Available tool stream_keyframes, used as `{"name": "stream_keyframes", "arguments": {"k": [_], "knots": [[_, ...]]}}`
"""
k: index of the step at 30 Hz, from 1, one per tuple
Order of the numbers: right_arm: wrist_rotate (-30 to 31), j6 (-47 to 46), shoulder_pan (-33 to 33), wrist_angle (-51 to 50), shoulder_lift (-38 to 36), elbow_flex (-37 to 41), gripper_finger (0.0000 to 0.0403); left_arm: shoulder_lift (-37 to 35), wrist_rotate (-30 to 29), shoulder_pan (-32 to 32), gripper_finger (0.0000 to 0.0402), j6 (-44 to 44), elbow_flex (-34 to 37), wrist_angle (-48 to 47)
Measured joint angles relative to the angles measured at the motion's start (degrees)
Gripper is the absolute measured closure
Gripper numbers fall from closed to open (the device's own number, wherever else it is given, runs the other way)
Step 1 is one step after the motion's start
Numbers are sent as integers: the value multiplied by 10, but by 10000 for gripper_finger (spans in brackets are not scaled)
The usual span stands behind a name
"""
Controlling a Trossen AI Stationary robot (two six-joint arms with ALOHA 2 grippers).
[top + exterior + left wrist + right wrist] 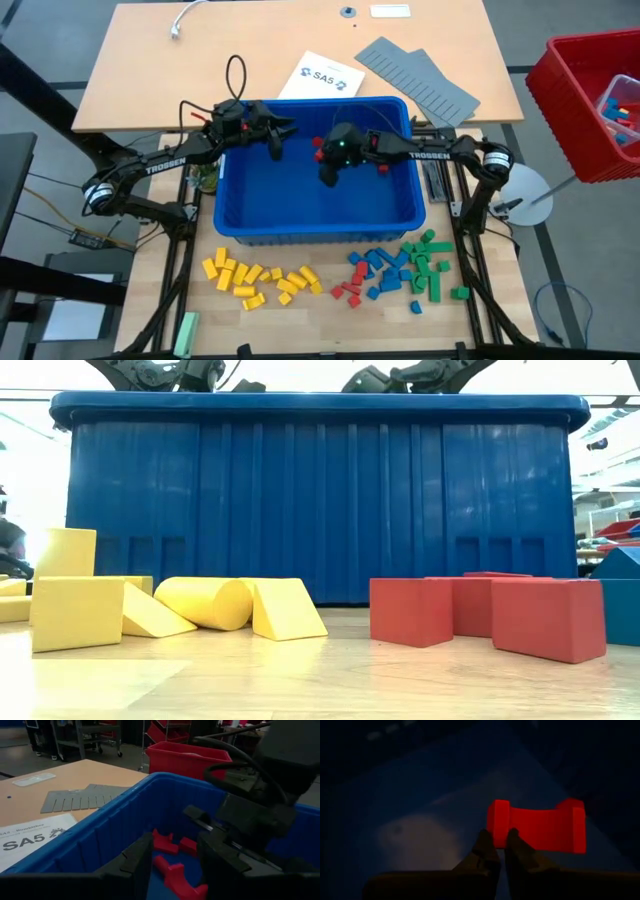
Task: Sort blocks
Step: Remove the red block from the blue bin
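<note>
Showing red notched block (540,829) in bin (410,840)

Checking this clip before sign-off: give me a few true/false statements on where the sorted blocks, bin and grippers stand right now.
1. Both grippers are over the blue bin. True: the left gripper is at its far left corner, the right gripper near the middle.
2. The yellow blocks lie in front of the bin, on the left. True.
3. The bin is empty. False: red blocks lie inside.
4. The green blocks are stacked on the grey panels. False: they lie in front of the bin, on the right; the panels are behind it.
5. The right gripper is wide open. False: its fingers are shut, close to a red block.
</note>
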State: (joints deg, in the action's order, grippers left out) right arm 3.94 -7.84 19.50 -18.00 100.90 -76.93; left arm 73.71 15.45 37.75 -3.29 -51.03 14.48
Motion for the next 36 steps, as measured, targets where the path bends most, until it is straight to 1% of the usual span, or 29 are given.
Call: {"name": "stream_keyframes", "arguments": {"k": [5,10,14,19,24,29,36], "knots": [[24,0,-14,0,-4,0,391,0,0,0,239,0,0,0],[30,-14,-27,2,-28,0,391,0,0,0,239,0,0,1],[53,-15,-52,1,-56,0,391,0,0,0,239,0,0,3],[56,-36,-91,-3,-110,0,391,0,0,0,239,0,0,7],[53,-46,-170,-21,-174,0,391,0,0,0,239,0,0,8],[64,-81,-281,-30,-220,0,391,0,0,0,239,0,0,9],[130,-161,-444,-30,-232,-1,391,0,0,0,239,0,0,10]]}}
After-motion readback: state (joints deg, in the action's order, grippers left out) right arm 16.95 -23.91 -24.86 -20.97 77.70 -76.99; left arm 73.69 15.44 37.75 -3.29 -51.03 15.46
